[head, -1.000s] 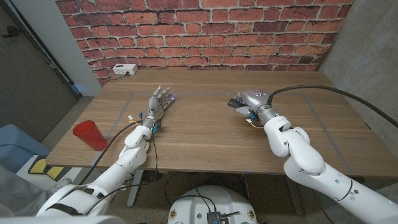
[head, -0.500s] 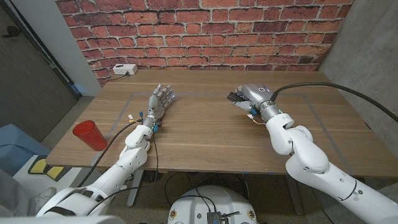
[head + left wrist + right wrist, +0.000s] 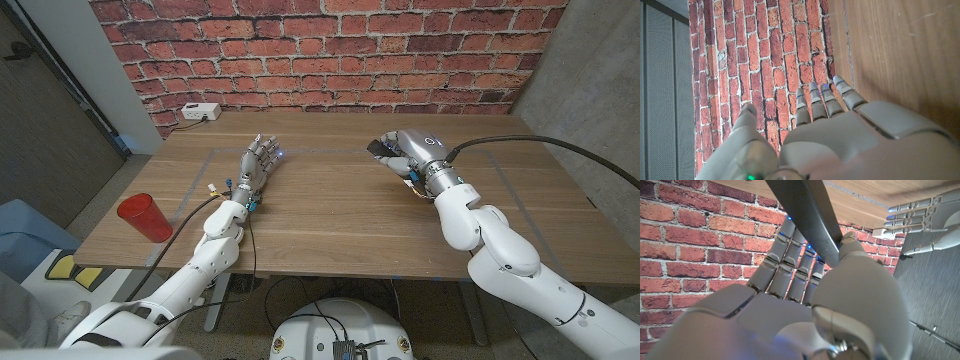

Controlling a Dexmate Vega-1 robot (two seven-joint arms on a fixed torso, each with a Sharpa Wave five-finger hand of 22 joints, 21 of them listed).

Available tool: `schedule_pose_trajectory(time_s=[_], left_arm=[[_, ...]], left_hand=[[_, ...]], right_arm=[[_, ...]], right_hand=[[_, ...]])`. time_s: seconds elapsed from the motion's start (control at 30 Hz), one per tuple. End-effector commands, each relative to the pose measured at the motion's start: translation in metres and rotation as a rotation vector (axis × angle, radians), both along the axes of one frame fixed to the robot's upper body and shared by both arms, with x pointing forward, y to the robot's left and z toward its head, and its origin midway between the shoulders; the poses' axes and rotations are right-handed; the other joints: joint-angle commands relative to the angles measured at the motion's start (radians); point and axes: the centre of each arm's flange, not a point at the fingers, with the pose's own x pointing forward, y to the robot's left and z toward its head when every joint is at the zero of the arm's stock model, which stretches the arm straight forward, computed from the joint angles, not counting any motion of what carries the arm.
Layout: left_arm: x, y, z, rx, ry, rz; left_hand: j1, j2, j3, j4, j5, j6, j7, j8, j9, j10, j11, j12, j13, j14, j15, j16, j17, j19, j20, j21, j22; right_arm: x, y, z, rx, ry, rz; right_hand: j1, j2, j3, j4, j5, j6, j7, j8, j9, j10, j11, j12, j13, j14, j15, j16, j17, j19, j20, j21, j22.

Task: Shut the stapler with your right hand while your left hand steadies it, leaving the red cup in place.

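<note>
My right hand grips the dark stapler at the far right-centre of the wooden table; most of the stapler is hidden under the hand. In the right wrist view the stapler is a dark grey bar clamped between fingers and thumb of that hand. My left hand is at the table's left-centre, fingers straight and apart, holding nothing, well apart from the stapler. It also appears as the left hand and the left hand. The red cup stands upright near the front left corner.
A white socket box sits at the back left against the brick wall. Faint tape lines mark the tabletop. A black cable arcs from my right wrist over the table's right side.
My right hand has lifted the stapler a little higher. The left hand and the red cup have not moved.
</note>
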Motion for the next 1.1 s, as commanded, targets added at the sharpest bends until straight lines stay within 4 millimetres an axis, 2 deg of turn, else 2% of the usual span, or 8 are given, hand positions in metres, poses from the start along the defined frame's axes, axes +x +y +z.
schedule_pose_trajectory(time_s=[0.03, 0.6, 1.1], left_arm=[[0.002, -0.010, 0.003, 0.008, 0.000, -0.005], [-0.002, -0.016, 0.004, 0.010, -0.008, -0.006], [-0.012, -0.016, 0.003, 0.010, -0.014, -0.004]], left_hand=[[-0.002, 0.003, -0.003, 0.002, 0.003, 0.012, -0.002, 0.003, 0.004, 0.012, -0.002, 0.007, 0.003, 0.010, -0.026, 0.003, 0.004, 0.003, -0.003, 0.005, 0.002], [-0.002, 0.004, -0.003, 0.001, 0.003, 0.014, 0.001, 0.002, 0.004, 0.013, -0.002, 0.006, 0.003, 0.009, -0.023, 0.002, 0.004, 0.003, -0.005, 0.004, 0.002], [-0.001, 0.006, -0.003, 0.001, 0.003, 0.015, 0.001, 0.001, 0.004, 0.013, 0.001, 0.005, 0.003, 0.010, -0.023, 0.001, 0.004, 0.002, -0.004, 0.003, 0.002]], right_arm=[[-0.009, -0.017, 0.003, 0.156, -0.075, 0.130], [-0.017, -0.022, 0.009, 0.295, -0.166, 0.249], [-0.018, -0.018, 0.007, 0.441, -0.214, 0.358]], right_hand=[[0.061, 0.063, 0.147, -0.041, 0.005, 0.045, -0.037, -0.002, 0.005, 0.068, -0.058, 0.002, 0.008, 0.042, -0.127, -0.004, 0.006, -0.005, -0.110, 0.011, 0.005], [0.059, 0.060, 0.154, -0.046, 0.004, 0.056, -0.031, -0.008, 0.006, 0.070, -0.053, 0.001, 0.005, 0.050, -0.127, -0.011, 0.021, -0.013, -0.111, 0.038, 0.005], [0.058, 0.060, 0.159, -0.048, 0.004, 0.062, -0.028, -0.012, 0.006, 0.075, -0.048, 0.002, 0.006, 0.055, -0.127, -0.017, 0.029, -0.019, -0.112, 0.055, 0.004]])
